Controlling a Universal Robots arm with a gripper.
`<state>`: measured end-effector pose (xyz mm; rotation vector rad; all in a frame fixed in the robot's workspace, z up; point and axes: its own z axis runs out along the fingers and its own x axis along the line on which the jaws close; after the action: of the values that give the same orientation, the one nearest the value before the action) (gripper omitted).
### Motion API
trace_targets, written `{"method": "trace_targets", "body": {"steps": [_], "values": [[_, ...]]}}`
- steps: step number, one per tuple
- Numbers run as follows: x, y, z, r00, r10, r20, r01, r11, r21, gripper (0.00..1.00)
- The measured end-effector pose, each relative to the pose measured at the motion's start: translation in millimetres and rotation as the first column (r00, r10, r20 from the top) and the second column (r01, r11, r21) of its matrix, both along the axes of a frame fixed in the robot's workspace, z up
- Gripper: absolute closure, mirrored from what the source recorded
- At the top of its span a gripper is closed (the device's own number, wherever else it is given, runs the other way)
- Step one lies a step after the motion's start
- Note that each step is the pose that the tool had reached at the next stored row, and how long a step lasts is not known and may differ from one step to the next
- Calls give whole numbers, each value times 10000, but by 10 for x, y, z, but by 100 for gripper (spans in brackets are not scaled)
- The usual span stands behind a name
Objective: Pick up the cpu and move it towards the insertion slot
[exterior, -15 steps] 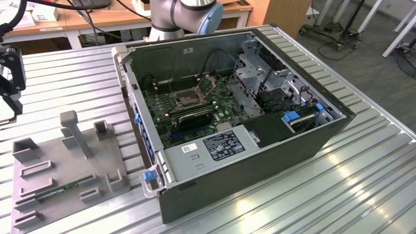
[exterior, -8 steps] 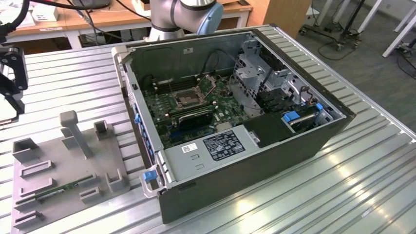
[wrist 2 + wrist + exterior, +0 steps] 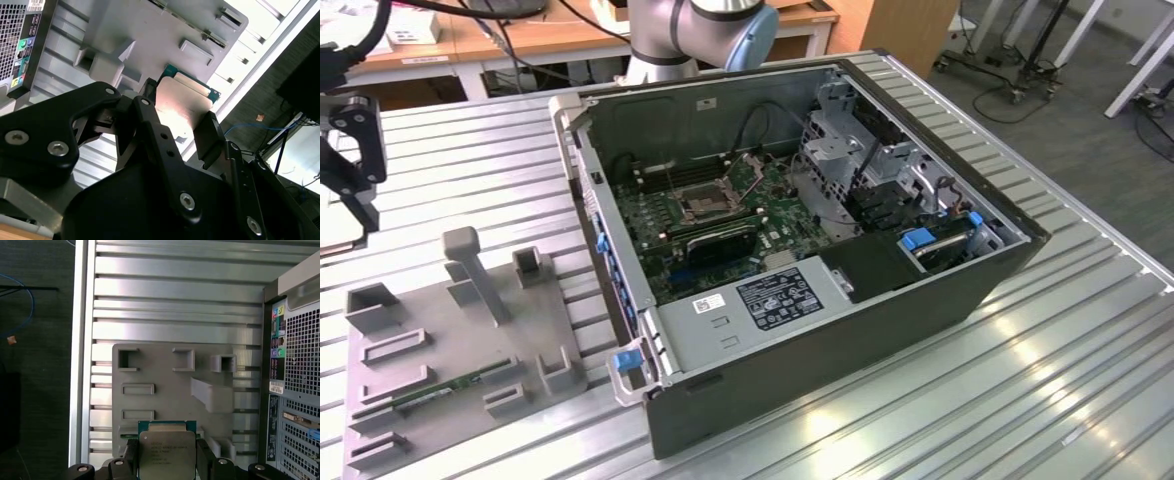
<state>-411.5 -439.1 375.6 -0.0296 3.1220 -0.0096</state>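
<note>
Above the grey plastic parts tray (image 3: 165, 370) on the ribbed metal worktop (image 3: 175, 295), the black two-finger gripper (image 3: 166, 462) is clamped on opposite edges of the small square silver-topped cpu (image 3: 166, 450), held clear of it. Carrying it well likely means keeping the chip flat and squarely pinched toward the shiny-framed square insertion slot (image 3: 707, 203) inside the open black computer case (image 3: 854, 340). Case walls and cables (image 3: 750, 130) ring that socket; open room lies above.

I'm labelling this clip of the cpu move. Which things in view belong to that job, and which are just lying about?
Belong to the job: the cpu, clamped in the gripper; the insertion slot, on the board inside the open computer case.
Just lying about: the memory stick, on the grey holder tray; the slatted metal table.
</note>
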Motion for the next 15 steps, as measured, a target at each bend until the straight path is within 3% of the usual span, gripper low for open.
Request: {"method": "trace_targets", "body": {"steps": [15], "values": [[128,0,0,10000,0,0,0,10000,0,46]]}}
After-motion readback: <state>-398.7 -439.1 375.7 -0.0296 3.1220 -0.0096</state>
